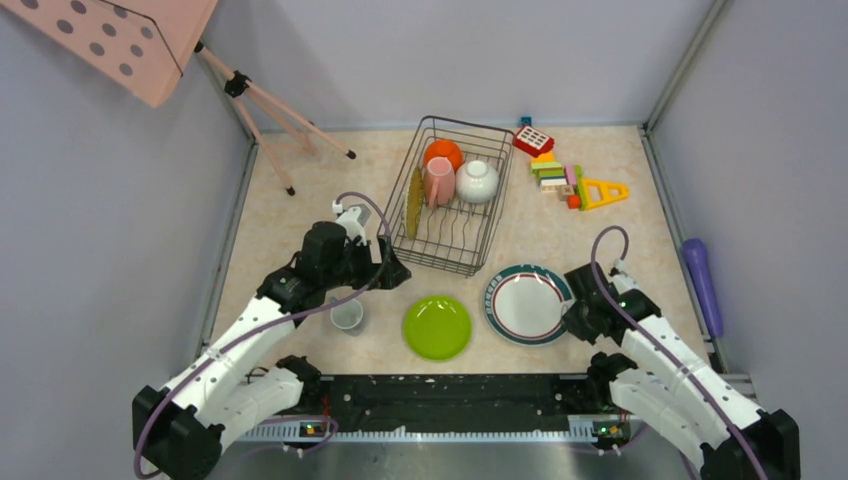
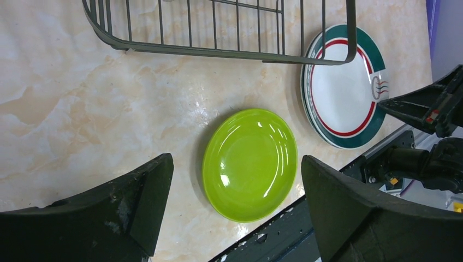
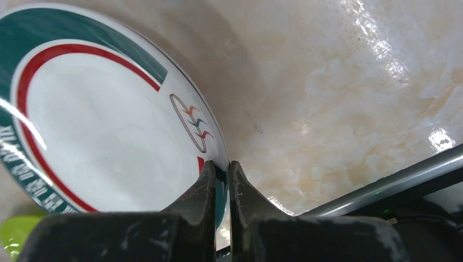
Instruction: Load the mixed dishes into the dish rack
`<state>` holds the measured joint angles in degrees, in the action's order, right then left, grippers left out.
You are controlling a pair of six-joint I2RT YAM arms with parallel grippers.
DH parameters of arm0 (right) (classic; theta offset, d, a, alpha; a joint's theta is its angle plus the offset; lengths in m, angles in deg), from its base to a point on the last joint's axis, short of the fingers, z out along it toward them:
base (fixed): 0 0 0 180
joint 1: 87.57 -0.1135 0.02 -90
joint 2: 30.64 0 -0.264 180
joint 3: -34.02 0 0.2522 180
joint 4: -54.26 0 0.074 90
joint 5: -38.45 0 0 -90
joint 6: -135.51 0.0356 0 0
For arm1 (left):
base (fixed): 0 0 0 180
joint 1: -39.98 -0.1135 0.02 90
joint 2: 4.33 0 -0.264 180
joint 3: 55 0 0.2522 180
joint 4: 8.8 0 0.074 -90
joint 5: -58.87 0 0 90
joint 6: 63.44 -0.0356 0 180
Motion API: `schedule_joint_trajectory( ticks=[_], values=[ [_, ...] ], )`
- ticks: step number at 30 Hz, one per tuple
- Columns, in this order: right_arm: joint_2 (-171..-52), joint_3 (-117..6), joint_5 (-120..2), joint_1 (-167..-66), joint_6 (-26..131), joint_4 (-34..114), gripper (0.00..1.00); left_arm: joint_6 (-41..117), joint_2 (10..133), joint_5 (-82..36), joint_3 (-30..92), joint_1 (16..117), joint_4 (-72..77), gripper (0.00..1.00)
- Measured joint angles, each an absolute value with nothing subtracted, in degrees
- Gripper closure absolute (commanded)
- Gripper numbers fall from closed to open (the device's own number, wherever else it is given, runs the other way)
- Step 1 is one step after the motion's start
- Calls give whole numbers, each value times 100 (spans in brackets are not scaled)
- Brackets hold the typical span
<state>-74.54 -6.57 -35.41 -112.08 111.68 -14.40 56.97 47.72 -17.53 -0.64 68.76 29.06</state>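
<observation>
The dish rack [image 1: 470,252] stands at the back centre and holds the orange bowl [image 1: 443,153], the pink cup [image 1: 438,180], a whitish cup [image 1: 477,181] and a yellow plate [image 1: 413,202] standing on edge. The lime-green plate [image 1: 437,327] lies in front of it and shows in the left wrist view [image 2: 249,164]. A second whitish cup [image 1: 347,315] stands to its left. My left gripper [image 1: 398,274] [image 2: 236,160] is open and empty above the table, by the rack's near-left corner. My right gripper [image 1: 573,318] [image 3: 222,165] is shut on the right rim of the white plate [image 1: 527,304] [image 3: 98,142].
Colourful toy blocks [image 1: 565,180] lie to the right of the rack. A pink tripod stand [image 1: 270,110] stands at the back left. A purple object [image 1: 703,280] lies along the right wall. The rack's near rail [image 2: 218,52] crosses the top of the left wrist view.
</observation>
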Motion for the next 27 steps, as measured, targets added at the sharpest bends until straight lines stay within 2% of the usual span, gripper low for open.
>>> schedule_joint_trajectory(
  ticks=[9,20,27],
  values=[
    [-7319,-1444,-3565,-11208,11089,-1833,100,5728,4770,-1762,-62,6876,2908,8],
    [-7303,-2156,-3689,-11208,10851,-2174,100,6281,5026,-1220,-62,6943,2482,11],
    [-7308,-2217,-4286,-11208,10768,-2067,100,6490,5124,-1078,-62,7037,2191,11]
  ],
)
